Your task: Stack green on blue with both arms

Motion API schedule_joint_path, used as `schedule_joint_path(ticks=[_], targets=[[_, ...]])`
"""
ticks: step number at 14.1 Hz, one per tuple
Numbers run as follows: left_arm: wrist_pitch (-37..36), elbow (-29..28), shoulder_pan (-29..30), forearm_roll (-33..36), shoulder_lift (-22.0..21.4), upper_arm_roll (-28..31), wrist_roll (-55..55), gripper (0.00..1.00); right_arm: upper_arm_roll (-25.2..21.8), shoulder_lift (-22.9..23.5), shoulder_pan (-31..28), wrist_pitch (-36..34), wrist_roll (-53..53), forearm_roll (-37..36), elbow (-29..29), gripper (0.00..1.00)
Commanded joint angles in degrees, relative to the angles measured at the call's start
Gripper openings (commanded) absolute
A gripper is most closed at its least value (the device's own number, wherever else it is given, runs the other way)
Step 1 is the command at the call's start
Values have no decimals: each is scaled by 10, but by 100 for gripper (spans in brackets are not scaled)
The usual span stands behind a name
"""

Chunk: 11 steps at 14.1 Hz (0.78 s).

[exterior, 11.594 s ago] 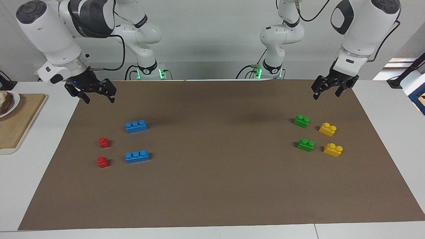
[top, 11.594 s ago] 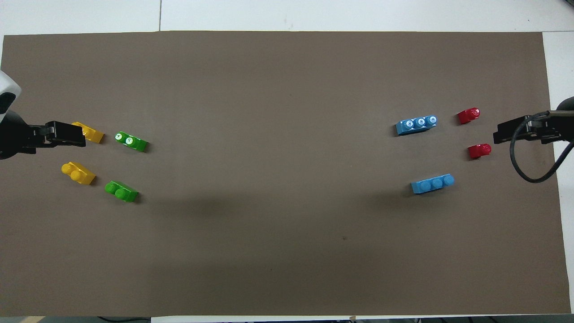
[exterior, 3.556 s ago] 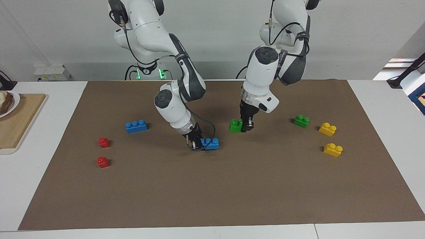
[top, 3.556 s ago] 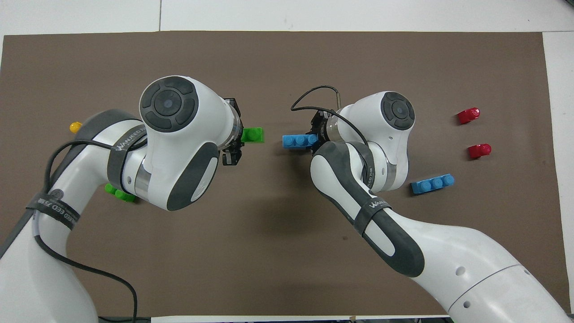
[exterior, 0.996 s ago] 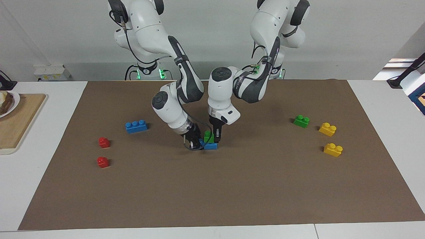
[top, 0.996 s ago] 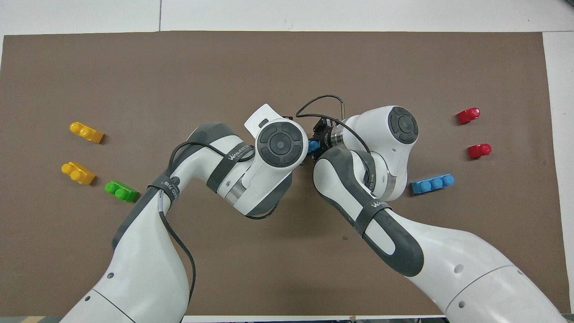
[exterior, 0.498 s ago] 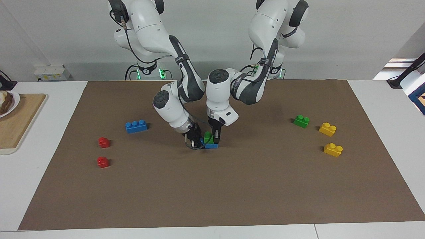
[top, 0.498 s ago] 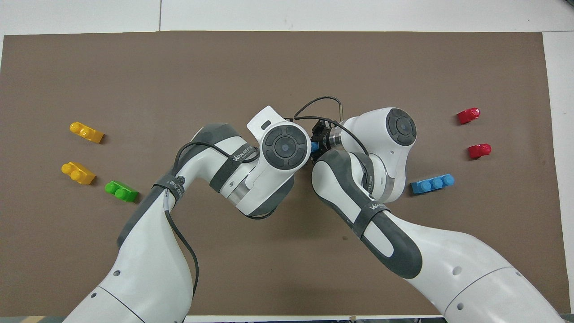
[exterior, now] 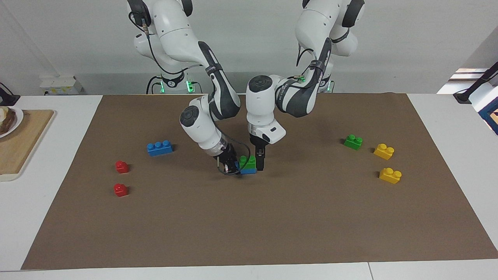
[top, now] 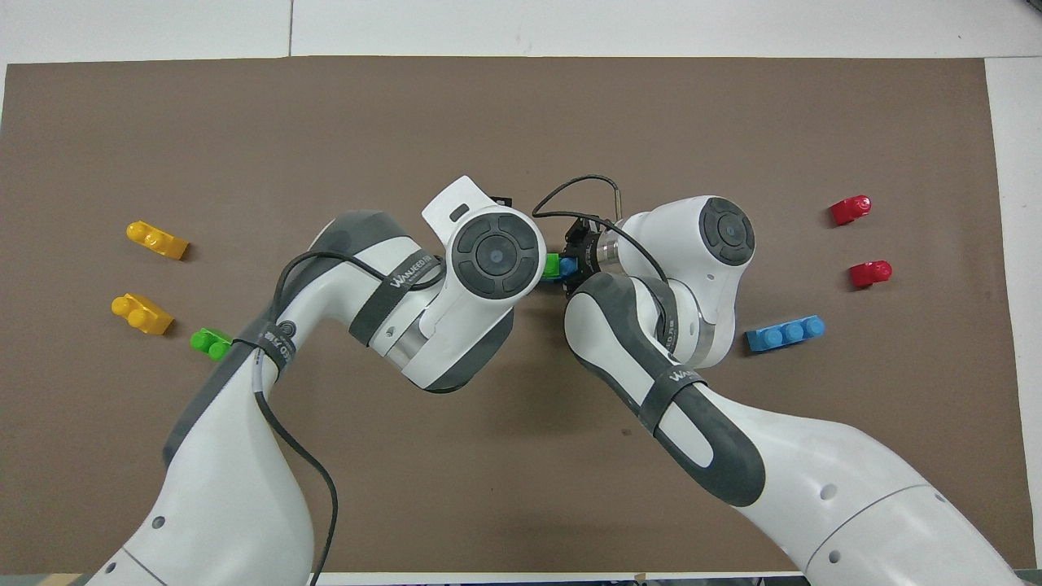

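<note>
A green brick [exterior: 247,160] sits on a blue brick [exterior: 249,170] at the middle of the brown mat [exterior: 249,217]. My right gripper [exterior: 232,166] is shut on the blue brick's end toward the right arm's side. My left gripper [exterior: 260,165] hangs low right beside the green brick, on the left arm's side, and no longer holds it. In the overhead view only slivers of the green brick [top: 552,265] and the blue brick [top: 567,265] show between the two wrists. The second green brick [exterior: 353,142] and the second blue brick [exterior: 160,148] lie apart on the mat.
Two yellow bricks [exterior: 384,151] [exterior: 390,175] lie beside the loose green one at the left arm's end. Two red bricks [exterior: 122,167] [exterior: 120,190] lie by the loose blue one at the right arm's end. A wooden board [exterior: 19,144] lies off the mat.
My left gripper has come off the green brick and shifted toward the left arm's end. The green brick stays on the blue one. My right gripper has kept its hold.
</note>
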Motion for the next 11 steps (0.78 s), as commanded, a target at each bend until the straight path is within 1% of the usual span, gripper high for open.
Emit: schedule_joint_path(ticks=[1,2,3,4,5,6,7,8,11], targets=[[-36,-30,24,7,-57,-2,21,100,1,-8,3,15,-14,17,-14,0],[-49,-29,35,5,-66,-2,40,100,1,-8,2,12,-14,17,-13,0],[-59,-29,48,3,-77,-2,59,100,1,-8,1,11,-14,17,-12,13],[-71,-29,57,2,-86,-2,79,100,1,-7,0,9,-14,17,-11,32],[-80,-30,71,2,-95,-2,103,100,1,-6,-1,9,-14,17,-8,57],[-87,-30,90,2,-105,-2,128,100,1,-6,-2,8,-14,17,-6,76],[-89,-29,105,2,-109,-2,150,100,1,-6,-6,6,-14,17,-4,88],[-90,-29,123,2,-111,-2,170,100,1,-6,-9,1,-14,16,-1,90],[-92,-31,165,2,-112,-2,229,100,1,-9,-27,-23,-15,16,11,91]])
